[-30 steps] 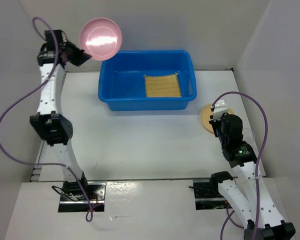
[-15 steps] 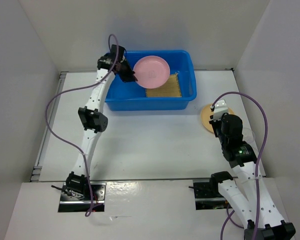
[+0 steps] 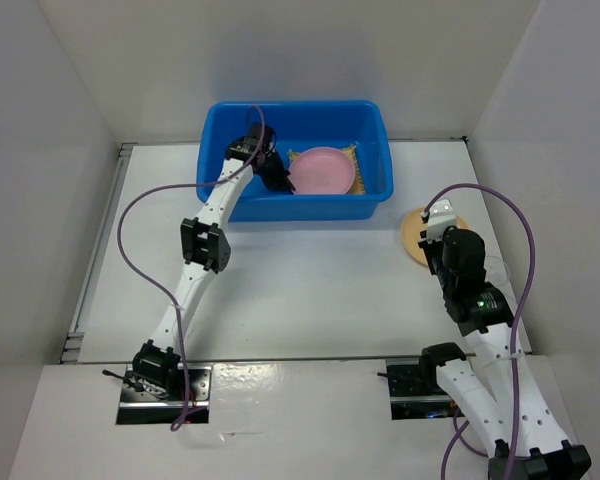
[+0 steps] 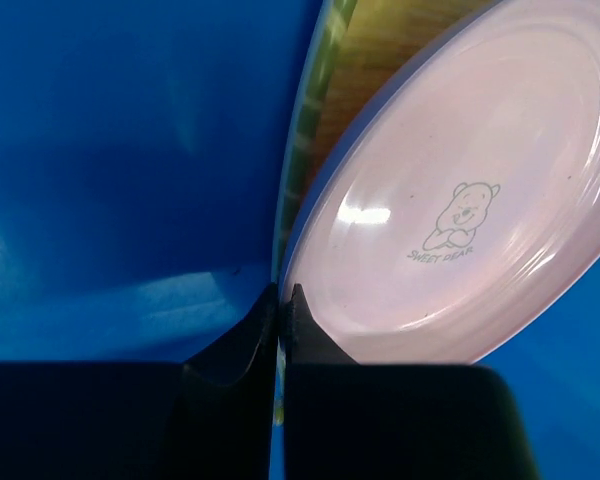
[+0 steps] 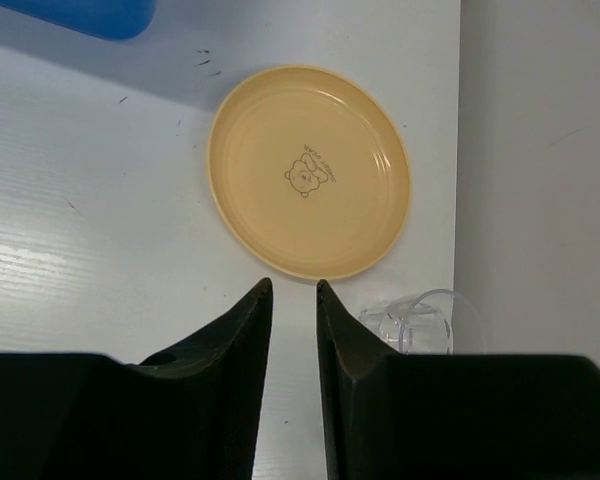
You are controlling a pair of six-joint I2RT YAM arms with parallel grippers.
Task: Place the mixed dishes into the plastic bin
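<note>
At the table's far edge, your plastic bin [image 3: 280, 208] holds the woven mat [image 4: 380, 60] on its floor, toward its right wall. Your left gripper [image 4: 283, 300], clamped on the rim of the pink plate [image 3: 323, 170], holds it over the mat; the bin's left half stays free. By the table's right edge lie the tan plate [image 5: 310, 170] and a clear cup [image 5: 420, 325]. Your right gripper [image 5: 293, 300] hovers there, jaws slightly parted and empty.

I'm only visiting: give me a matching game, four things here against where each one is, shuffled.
1 small pink round plate
2 tan-orange round plate
3 square yellow woven mat
4 small clear plastic cup

A flat on the white table, before the right gripper
B on the floor of the large blue plastic bin
C pinched at its rim by the left gripper
D beside the white side wall

Pairs: 1-C, 2-A, 3-B, 4-D
</note>
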